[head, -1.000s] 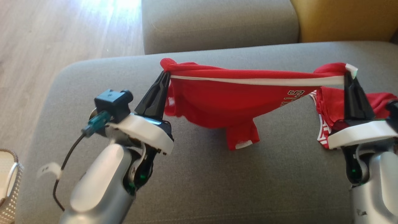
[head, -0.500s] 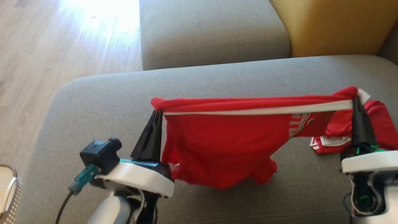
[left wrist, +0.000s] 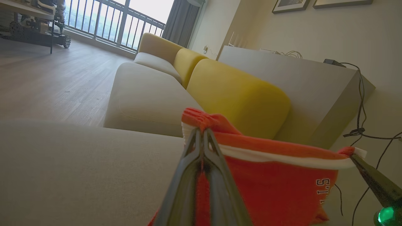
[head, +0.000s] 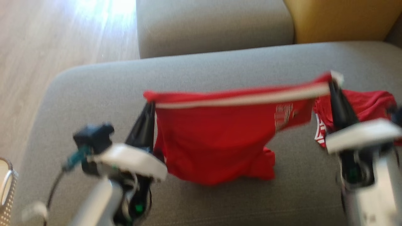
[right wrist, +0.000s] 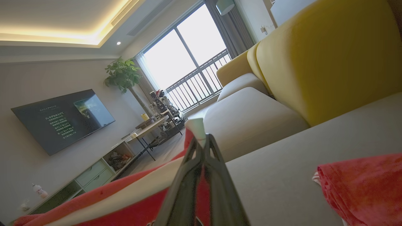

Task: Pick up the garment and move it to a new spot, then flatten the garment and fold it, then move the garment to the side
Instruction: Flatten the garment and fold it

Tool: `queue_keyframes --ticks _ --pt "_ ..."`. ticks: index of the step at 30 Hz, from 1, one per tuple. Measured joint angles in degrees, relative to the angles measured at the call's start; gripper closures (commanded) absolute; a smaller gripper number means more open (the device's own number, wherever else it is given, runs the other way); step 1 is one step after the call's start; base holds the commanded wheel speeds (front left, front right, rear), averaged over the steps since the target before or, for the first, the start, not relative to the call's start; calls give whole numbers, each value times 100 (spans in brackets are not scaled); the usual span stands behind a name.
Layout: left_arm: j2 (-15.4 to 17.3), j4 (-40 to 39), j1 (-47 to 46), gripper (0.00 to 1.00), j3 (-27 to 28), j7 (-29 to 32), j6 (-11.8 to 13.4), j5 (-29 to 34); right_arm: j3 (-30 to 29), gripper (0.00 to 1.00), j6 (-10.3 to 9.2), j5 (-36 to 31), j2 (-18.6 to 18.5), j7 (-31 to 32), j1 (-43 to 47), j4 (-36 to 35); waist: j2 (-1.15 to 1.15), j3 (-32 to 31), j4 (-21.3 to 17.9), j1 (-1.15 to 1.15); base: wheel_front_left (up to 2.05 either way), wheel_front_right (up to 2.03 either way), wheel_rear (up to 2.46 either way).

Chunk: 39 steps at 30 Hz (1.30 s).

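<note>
Left gripper (head: 150,105) and right gripper (head: 330,82) pinch the garment (head: 213,144) above the cushion (head: 94,84), apparently mid-move; flattening likely follows.

Barred across the middle by the garment (head: 216,144), drawn tight between the left gripper (head: 149,106) and the right gripper (head: 331,83), both clamped on its white-trimmed edge, and hanging as a curtain low over the seat cushion (head: 94,91). Open on bare grey fabric left of that curtain, along the near strip below it, and in the band behind it. Closed off farther back by the neighbouring cushion (head: 213,28) and the yellow backrest (head: 339,18). Crowded on the right by more red cloth heaped on the seat. Bounded at lower left by a woven basket (head: 7,194), with wooden floor (head: 47,40) beyond.
</note>
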Motion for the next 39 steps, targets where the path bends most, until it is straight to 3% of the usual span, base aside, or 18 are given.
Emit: queue_keyframes --ticks 3,6,11,16,19,23,29,33,39 --pt "-4 328 -548 100 123 283 -248 -213 59 100 0 11 -8 263 -886 422 0 185 -21 0 0 0 0" --pt "-104 907 -1448 100 238 806 -510 -709 -136 100 -1 241 -22 403 -1953 1311 0 461 -11 0 0 0 0" --pt "-109 2290 -3816 100 391 1193 -899 -608 -327 100 -1 -235 -62 194 -4268 2875 0 1173 17 0 0 0 0" --pt "-294 3556 -6255 100 537 568 -1229 -207 -402 100 -1 -315 -112 -778 -6839 4057 0 1949 49 0 0 0 0" --pt "-447 4201 -7110 100 678 -57 -1303 -38 -309 100 0 -115 -133 -1289 -7691 4569 0 2355 71 0 0 0 0" --pt "-600 4941 -7282 100 669 -525 -1590 -30 140 100 0 448 -149 -1477 -7741 5008 0 2757 116 0 0 0 0" --pt "-703 5888 -6548 100 478 -790 -1911 44 694 100 0 1166 -165 -1501 -6610 5914 -1 3123 279 0 0 0 0" --pt "-786 6135 -5914 100 310 -836 -2107 42 1152 100 -1 1196 -171 -1469 -6218 6196 0 3137 395 0 0 0 0" --pt "-772 6233 -4914 100 27 -880 -2179 218 1451 100 -1 1189 -191 -1235 -5545 6410 0 2893 487 0 0 0 0"
